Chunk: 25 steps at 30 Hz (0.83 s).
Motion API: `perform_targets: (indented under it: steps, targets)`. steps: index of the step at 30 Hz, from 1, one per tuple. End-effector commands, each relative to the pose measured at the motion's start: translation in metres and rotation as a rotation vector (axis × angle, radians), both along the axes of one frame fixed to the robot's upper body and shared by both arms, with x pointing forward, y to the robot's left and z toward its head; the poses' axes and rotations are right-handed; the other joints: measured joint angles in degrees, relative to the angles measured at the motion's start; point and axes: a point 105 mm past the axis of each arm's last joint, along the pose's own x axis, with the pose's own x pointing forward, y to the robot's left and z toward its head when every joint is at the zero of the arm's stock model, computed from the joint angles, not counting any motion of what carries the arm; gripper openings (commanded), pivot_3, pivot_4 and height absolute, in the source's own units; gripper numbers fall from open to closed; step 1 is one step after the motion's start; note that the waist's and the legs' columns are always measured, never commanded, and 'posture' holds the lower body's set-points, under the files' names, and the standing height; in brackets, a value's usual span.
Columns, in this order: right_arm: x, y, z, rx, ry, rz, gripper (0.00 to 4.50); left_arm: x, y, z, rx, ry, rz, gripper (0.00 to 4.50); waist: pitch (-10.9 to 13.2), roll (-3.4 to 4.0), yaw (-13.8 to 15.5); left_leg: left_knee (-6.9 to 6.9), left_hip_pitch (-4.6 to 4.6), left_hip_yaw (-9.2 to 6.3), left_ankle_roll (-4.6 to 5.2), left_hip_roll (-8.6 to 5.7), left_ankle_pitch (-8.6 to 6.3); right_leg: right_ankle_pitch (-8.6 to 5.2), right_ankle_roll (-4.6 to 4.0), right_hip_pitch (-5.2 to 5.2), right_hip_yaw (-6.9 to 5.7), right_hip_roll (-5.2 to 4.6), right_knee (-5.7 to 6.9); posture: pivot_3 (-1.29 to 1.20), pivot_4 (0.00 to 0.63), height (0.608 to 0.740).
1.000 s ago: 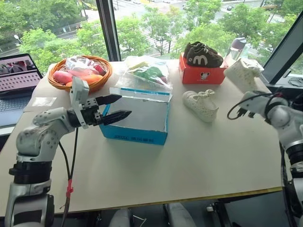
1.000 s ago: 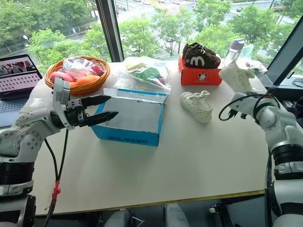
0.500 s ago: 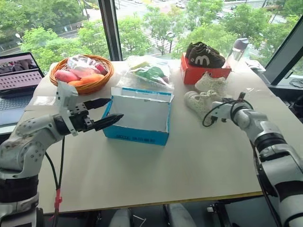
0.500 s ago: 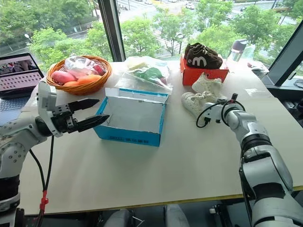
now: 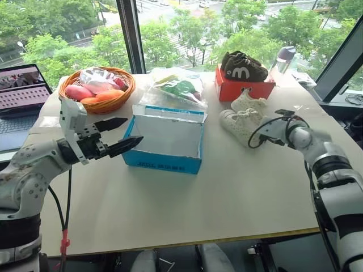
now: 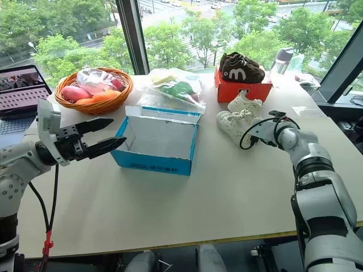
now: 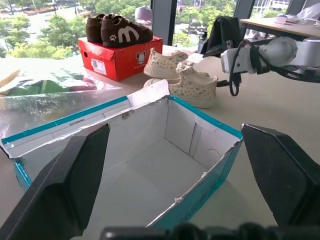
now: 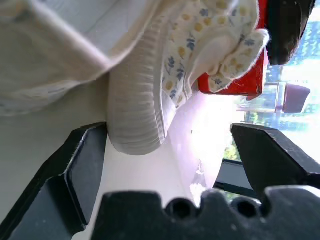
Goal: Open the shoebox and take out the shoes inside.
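The shoebox (image 5: 164,140), bright blue with a white interior, stands open and empty on the pale surface (image 5: 215,198), its lid flap raised at the far edge. The left tool (image 5: 120,135), fingers spread wide and pinching nothing, hangs just off the box's near left corner, pointing across its open top; seen from its wrist, the box's interior lies directly ahead between the two fingers (image 7: 75,175). The shoes (image 5: 244,116), a cream-white pair with a small printed pattern, rest on the surface beyond the far right corner of the box, one lying closer to the box, the other just behind it. The right tool (image 6: 258,129) sits immediately beside the pair, its fingers (image 8: 80,165) spread apart; from its wrist view the ribbed sole of the farther shoe lies close to one finger, and whether it touches cannot be told. Past the shoes stands a red-orange box (image 5: 244,88) carrying dark brown shoes (image 5: 243,66). Behind the left tool is a woven basket (image 5: 97,90); behind the shoebox lies a clear plastic bag (image 5: 176,88).
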Motion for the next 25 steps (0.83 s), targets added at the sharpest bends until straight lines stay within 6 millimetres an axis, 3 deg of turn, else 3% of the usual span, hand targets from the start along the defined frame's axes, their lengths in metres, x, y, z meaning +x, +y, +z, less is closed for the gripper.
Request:
perform_targets:
  steps: [1,3,6,8,10,11,14,17,21,25]
  targets:
    - [-0.048,0.033,0.021,0.474,0.244,0.186,4.44,-0.014,0.018,0.008,-0.003,-0.07,0.017,4.5,0.0,0.0,0.13,-0.01,0.09,-0.06,0.01,0.03,-0.01,0.0,0.0,0.15,-0.1,0.0,-0.03,0.0,0.15,0.74]
    - [-0.068,0.046,0.025,0.619,0.263,0.282,4.44,-0.011,0.029,0.011,-0.042,-0.114,0.117,4.5,0.0,0.0,0.52,-0.04,0.18,-0.13,0.04,0.1,-0.03,-0.01,-0.01,0.3,-0.24,0.0,-0.07,0.0,0.15,0.74]
    - [-0.077,0.043,0.019,0.757,0.142,0.275,4.44,-0.002,0.054,0.006,-0.046,-0.176,0.368,4.5,-0.02,-0.02,1.28,0.05,0.37,-0.15,0.04,0.09,-0.03,-0.07,0.09,0.57,-0.27,-0.02,-0.14,0.0,0.15,0.74]
    - [-0.083,0.039,0.011,0.944,0.13,0.231,4.44,-0.007,0.069,-0.009,-0.026,-0.166,0.461,4.5,-0.02,-0.03,1.52,0.05,0.78,-0.11,0.03,0.09,-0.04,-0.31,0.48,1.04,-0.24,-0.01,-0.21,0.0,0.15,0.74]
    - [-0.088,0.038,-0.008,1.002,0.123,0.191,4.44,-0.014,0.079,-0.026,-0.032,-0.137,0.519,4.5,-0.03,-0.03,1.69,0.03,1.02,-0.07,0.02,0.06,-0.05,-0.36,0.5,1.33,-0.23,-0.04,-0.3,0.0,0.15,0.74]
    - [-0.093,0.04,-0.018,0.998,0.126,0.182,4.44,-0.018,0.081,-0.034,-0.045,-0.133,0.543,4.5,-0.04,-0.05,1.82,0.02,1.02,-0.07,0.01,0.06,-0.05,-0.37,0.5,1.32,-0.23,-0.05,-0.31,0.0,0.15,0.74]
    - [-0.112,0.044,-0.038,1.251,0.22,0.199,4.44,-0.028,0.083,-0.057,-0.105,-0.112,0.639,4.5,-0.05,-0.06,2.24,0.02,0.93,-0.07,0.0,0.06,-0.06,-0.39,0.51,1.25,-0.25,-0.08,-0.31,0.0,0.15,0.74]
    - [-0.116,0.03,-0.07,1.171,0.116,0.064,4.44,-0.04,0.089,-0.089,-0.125,-0.064,0.753,4.5,-0.1,-0.08,2.73,0.02,0.95,-0.06,0.0,0.04,-0.06,-0.39,0.51,1.32,-0.23,-0.12,-0.34,0.0,0.15,0.74]
    - [-0.111,0.011,-0.089,1.082,-0.101,-0.121,4.44,-0.049,0.095,-0.121,-0.13,-0.039,0.9,4.5,-0.14,-0.1,2.99,0.02,0.98,-0.01,-0.01,0.04,-0.07,-0.4,0.52,1.31,-0.23,-0.11,-0.36,0.0,0.15,0.74]
    - [-0.117,0.029,-0.113,0.997,-0.074,-0.102,4.44,-0.04,0.102,-0.122,-0.043,-0.162,1.037,4.5,-0.26,-0.13,3.16,0.02,1.02,0.01,-0.01,0.03,-0.07,-0.51,0.33,1.34,-0.25,-0.1,-0.34,0.0,0.15,0.74]
